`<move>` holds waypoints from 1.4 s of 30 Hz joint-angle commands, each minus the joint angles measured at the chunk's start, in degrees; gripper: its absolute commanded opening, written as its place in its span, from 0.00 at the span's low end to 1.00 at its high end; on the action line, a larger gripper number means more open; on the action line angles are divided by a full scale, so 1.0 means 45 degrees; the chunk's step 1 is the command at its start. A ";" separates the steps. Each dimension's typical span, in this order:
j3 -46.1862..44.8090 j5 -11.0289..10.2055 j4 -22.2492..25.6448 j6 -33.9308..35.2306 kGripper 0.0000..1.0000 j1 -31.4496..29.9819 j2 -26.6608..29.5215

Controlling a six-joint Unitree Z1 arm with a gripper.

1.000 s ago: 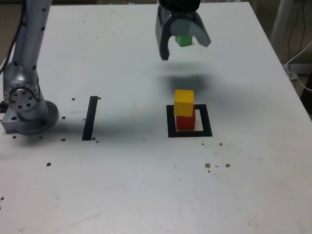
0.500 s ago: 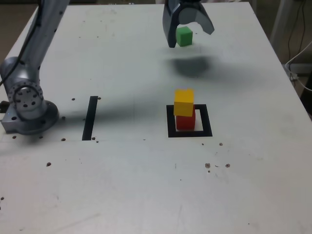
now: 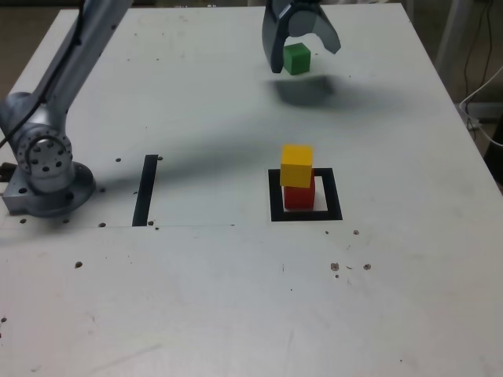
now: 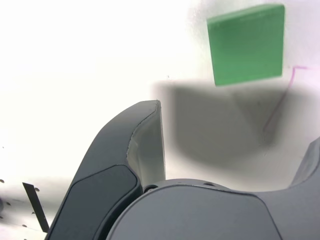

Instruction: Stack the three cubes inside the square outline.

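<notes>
Cubes sit apart: the arm (image 3: 75, 63) stretches across the table (image 3: 236, 314), its gripper (image 3: 300, 49) spread wide, empty, above and short of the green cube (image 3: 296, 58); yellow cube (image 3: 296, 165) tops red cube (image 3: 299, 195) inside the square outline (image 3: 306, 195).

No legible text or markings.

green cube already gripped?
No: the tool is open, and the green cube sits on the table beyond its jaws, untouched.
</notes>
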State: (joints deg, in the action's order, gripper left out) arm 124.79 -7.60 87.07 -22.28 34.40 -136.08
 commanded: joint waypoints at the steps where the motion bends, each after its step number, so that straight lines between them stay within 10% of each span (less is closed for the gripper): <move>1: 0.0457 0.0047 0.0227 -0.0155 0.98 0.0213 -0.0313; 17: 0.2677 0.0501 0.1287 -0.0791 0.89 0.0863 -0.1990; 32: 0.3150 0.0542 0.1286 -0.1144 0.29 0.0920 -0.2208; 42: 0.3344 0.0651 0.1297 -0.1279 0.25 0.0861 -0.2332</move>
State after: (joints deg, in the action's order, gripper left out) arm 139.60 -4.77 91.38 -27.94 38.44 -146.30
